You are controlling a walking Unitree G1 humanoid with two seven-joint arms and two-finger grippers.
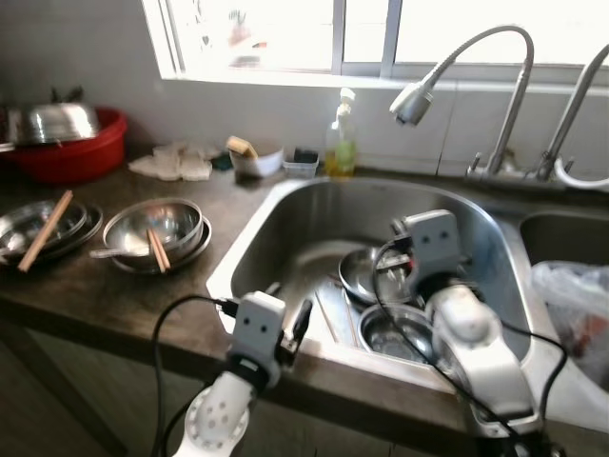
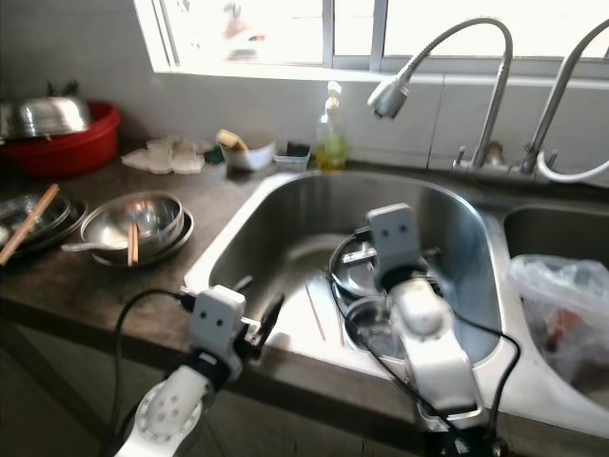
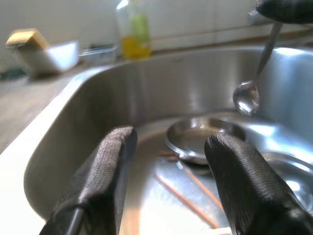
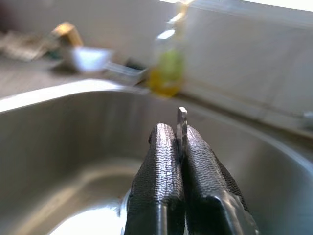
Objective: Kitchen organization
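While our right gripper (image 4: 180, 147) hangs over the middle of the sink (image 1: 285, 205), its two fingers are pressed together on the thin handle of a spoon (image 3: 246, 96). In the left wrist view we see that spoon hanging from the gripper at the upper right of the frame, bowl end down, in the air above a steel bowl (image 3: 205, 137) on the sink floor. In the right wrist view the handle tip pokes up just past our closed fingertips.

Our left gripper (image 3: 168, 181) sits at the near rim of the sink, lower centre of the left eye view, with its fingers spread apart and nothing between them. The spoon is well apart from it, up and to its right. Past its fingers, chopsticks (image 3: 188, 193) lie on the sink floor beside the bowl.

A second round steel dish (image 1: 400, 331) lies in the sink nearer us, under our right arm. At the left of the left eye view, on the counter (image 1: 114, 295), we see a stack of steel bowls (image 1: 157, 228) with chopsticks and a utensil across it, more dishes further left, and a red basin (image 1: 71, 152) at the upper left. A soap bottle (image 1: 341, 143) stands behind the sink at the top centre.
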